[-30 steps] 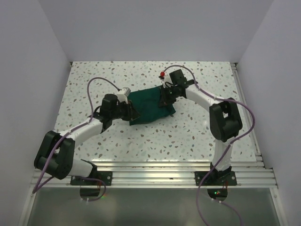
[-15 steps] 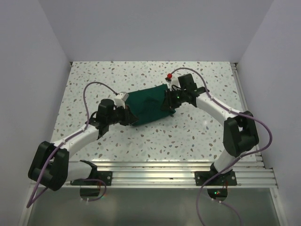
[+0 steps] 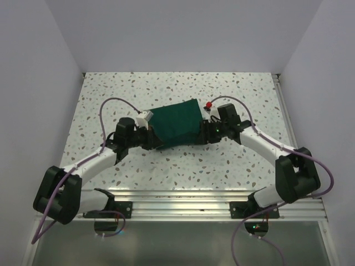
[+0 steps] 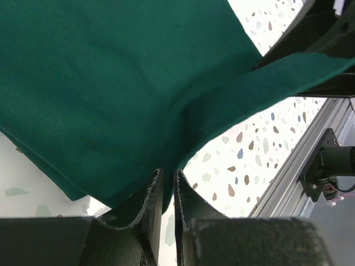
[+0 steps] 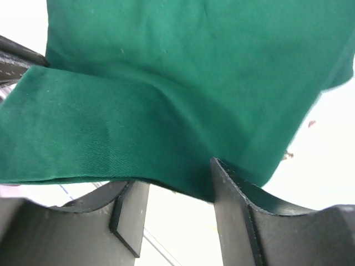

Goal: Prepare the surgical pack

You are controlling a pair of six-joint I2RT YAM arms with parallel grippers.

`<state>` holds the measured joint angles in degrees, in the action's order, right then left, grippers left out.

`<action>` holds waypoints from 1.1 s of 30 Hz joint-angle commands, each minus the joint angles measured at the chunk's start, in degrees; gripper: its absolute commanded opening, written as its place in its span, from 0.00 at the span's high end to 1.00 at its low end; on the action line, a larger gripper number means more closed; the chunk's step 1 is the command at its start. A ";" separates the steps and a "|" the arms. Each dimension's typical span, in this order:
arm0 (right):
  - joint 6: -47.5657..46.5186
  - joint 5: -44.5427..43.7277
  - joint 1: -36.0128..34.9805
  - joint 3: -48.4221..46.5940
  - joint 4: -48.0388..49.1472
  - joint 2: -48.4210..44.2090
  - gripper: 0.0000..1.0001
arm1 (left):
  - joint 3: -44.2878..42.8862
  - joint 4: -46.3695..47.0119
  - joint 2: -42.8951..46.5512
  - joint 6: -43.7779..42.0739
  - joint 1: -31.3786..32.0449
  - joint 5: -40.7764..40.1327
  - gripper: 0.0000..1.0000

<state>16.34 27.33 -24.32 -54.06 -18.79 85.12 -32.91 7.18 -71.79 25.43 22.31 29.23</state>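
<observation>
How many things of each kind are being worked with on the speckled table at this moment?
Dark green cloth drape, folded: 1
Black two-finger tools: 2 (left tool, right tool)
Total: 3

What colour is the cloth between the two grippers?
The cloth is plain dark green with no pattern; it shows best in the right wrist view.

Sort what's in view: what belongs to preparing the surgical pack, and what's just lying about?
Job in hand: green cloth; left pincer, shut on its edge; right pincer, jaws open at a fold.
Lying about: speckled table; aluminium rail; purple cables.
</observation>
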 commanded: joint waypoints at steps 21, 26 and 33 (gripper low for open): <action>7.83 -5.98 3.40 3.18 11.84 -10.52 0.42 | -4.44 -4.18 1.21 -2.93 2.92 2.59 0.73; 8.44 -4.13 3.40 2.12 13.94 -4.80 0.48 | -6.47 -6.91 2.01 -2.93 2.92 -3.56 0.68; 8.54 -4.91 3.49 0.72 17.03 3.81 0.64 | -4.72 -0.24 -4.66 -1.44 2.92 -4.09 0.69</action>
<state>24.62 22.20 -20.93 -50.19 -5.45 86.43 -38.33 2.68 -74.06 23.44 25.15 26.92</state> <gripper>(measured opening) 0.390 0.317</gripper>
